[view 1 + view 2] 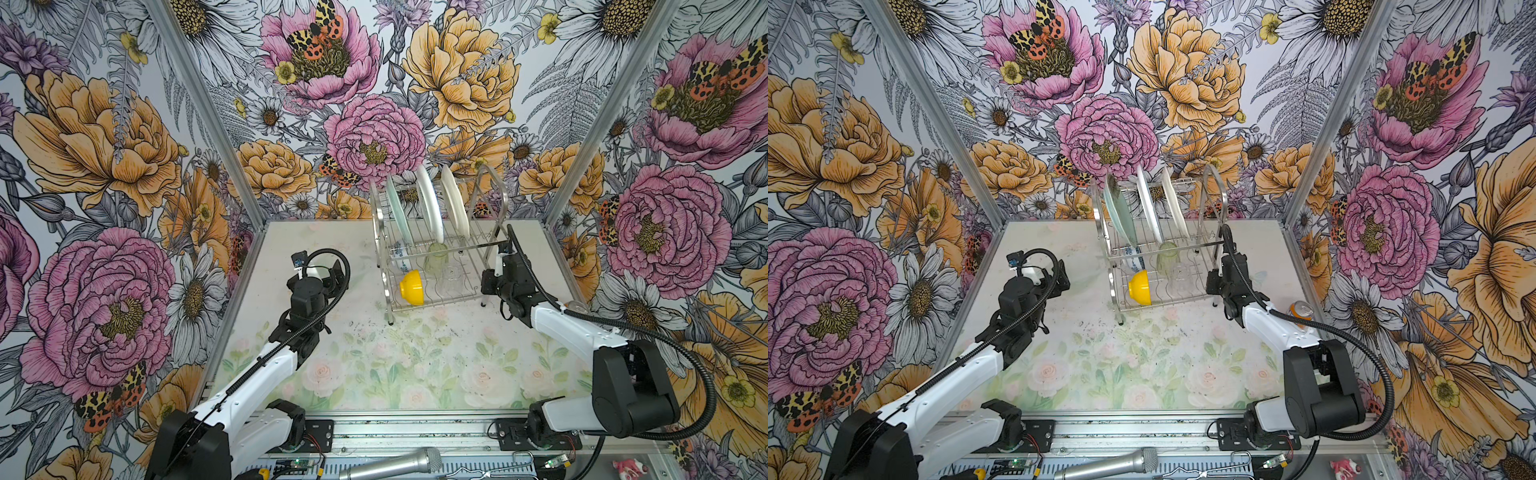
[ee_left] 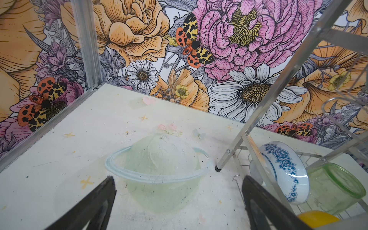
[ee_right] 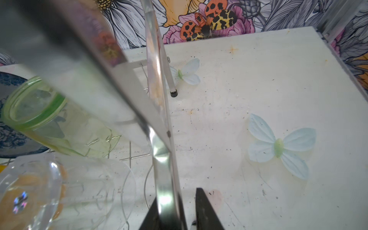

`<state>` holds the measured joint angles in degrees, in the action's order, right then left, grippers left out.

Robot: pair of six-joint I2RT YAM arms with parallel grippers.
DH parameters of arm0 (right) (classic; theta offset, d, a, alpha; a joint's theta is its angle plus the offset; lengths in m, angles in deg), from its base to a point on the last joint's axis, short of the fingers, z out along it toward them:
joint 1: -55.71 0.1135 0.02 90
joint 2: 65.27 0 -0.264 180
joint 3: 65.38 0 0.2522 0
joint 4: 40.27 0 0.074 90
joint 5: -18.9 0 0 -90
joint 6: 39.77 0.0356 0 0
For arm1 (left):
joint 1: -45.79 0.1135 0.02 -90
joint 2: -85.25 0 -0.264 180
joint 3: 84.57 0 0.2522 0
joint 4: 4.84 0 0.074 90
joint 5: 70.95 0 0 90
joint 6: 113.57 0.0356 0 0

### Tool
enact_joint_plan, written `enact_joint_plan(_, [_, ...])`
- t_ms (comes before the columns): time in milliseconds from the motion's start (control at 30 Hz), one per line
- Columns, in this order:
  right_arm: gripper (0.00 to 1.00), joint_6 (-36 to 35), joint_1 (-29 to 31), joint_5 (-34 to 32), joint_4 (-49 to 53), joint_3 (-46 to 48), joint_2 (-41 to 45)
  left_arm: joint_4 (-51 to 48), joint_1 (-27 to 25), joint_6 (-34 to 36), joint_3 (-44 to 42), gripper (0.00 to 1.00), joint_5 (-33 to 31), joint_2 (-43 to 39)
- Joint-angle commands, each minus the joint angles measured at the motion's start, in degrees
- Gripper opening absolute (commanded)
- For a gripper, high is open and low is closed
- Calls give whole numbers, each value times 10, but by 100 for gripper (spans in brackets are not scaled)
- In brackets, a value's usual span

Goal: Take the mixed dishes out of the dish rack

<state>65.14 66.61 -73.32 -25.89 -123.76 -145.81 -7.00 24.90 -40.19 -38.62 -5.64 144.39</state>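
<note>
Microphone (image 1: 390, 463) foremost; right gripper (image 3: 177, 199) straddles dish rack (image 3: 155, 69) frame.

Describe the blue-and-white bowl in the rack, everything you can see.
The blue-and-white patterned bowl looks like glazed ceramic: white, with blue rose sprays and a thin blue ring on its outside. It stands on edge on the lower tier of the dish rack, at the far left end in both top views, below the pale green plate. The green tumbler lies beside it; contact cannot be told. The yellow bowl sits in front of it.
</note>
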Motion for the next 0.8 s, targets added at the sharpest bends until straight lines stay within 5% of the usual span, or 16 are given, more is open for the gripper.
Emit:
enact_joint_plan(0, [16, 3, -1, 30, -21, -11, -9, -6, -4, -9, 0, 99, -12, 11])
enact_joint_plan(767, [0, -17, 25, 68, -21, 66, 68, 1, -21, -19, 20, 99, 10, 50])
